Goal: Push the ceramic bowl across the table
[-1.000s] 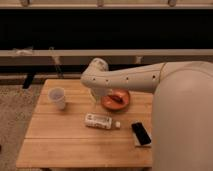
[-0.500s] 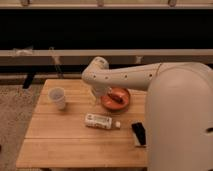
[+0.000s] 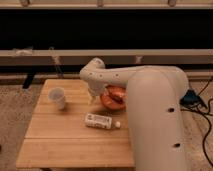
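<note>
The orange-red ceramic bowl [image 3: 114, 97] sits on the right half of the light wooden table [image 3: 60, 135], partly hidden by my arm. My gripper [image 3: 94, 97] hangs down from the white wrist right at the bowl's left rim. The large white arm covers the table's right side.
A small white cup [image 3: 57, 98] stands at the table's left. A white bottle [image 3: 101, 121] lies on its side in the middle, in front of the bowl. A dark window wall with a ledge runs behind. Cables [image 3: 202, 107] lie on the floor at right.
My arm has swung further over the table's right side and now hides the dark phone-like object. The gripper stays at the bowl's left rim. The bowl has barely moved.
</note>
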Robot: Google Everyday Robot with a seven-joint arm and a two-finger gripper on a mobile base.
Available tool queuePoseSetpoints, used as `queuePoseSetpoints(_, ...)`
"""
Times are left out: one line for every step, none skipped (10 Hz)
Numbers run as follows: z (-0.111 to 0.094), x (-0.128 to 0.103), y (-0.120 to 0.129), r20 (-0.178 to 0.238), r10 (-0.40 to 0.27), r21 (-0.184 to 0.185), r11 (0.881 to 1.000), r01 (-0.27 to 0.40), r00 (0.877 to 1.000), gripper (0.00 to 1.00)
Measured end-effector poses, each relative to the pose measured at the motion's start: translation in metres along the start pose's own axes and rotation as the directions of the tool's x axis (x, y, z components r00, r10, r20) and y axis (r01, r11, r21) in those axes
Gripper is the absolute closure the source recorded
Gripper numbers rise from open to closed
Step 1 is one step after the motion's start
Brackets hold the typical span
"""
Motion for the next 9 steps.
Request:
queuePoseSetpoints(0.008, -0.001, 0.004, -0.011, 0.004, -0.015, 1.0, -0.004, 1.0, 0.2)
queuePoseSetpoints(0.016, -0.001, 0.007, -0.022, 0.013, -0.038, 0.999, -0.014, 1.0, 0.2)
queuePoseSetpoints(0.023, 0.001, 0.004, -0.033, 0.031, -0.05, 0.998, -0.033, 0.999, 0.2)
queuePoseSetpoints(0.027, 0.004, 0.001, -0.04, 0.047, -0.063, 0.997, -0.049, 0.998, 0.2)
queuePoseSetpoints(0.031, 0.006, 0.0, -0.048, 0.06, -0.076, 0.995, -0.064, 0.997, 0.2)
queuePoseSetpoints(0.035, 0.007, 0.0, -0.054, 0.07, -0.091, 0.993, -0.075, 0.996, 0.2)
queuePoseSetpoints(0.038, 0.009, -0.001, -0.059, 0.078, -0.104, 0.991, -0.084, 0.995, 0.2)
queuePoseSetpoints(0.04, 0.011, -0.001, -0.064, 0.083, -0.114, 0.989, -0.09, 0.994, 0.2)
queuePoseSetpoints(0.041, 0.01, 0.002, -0.066, 0.08, -0.124, 0.988, -0.088, 0.995, 0.2)
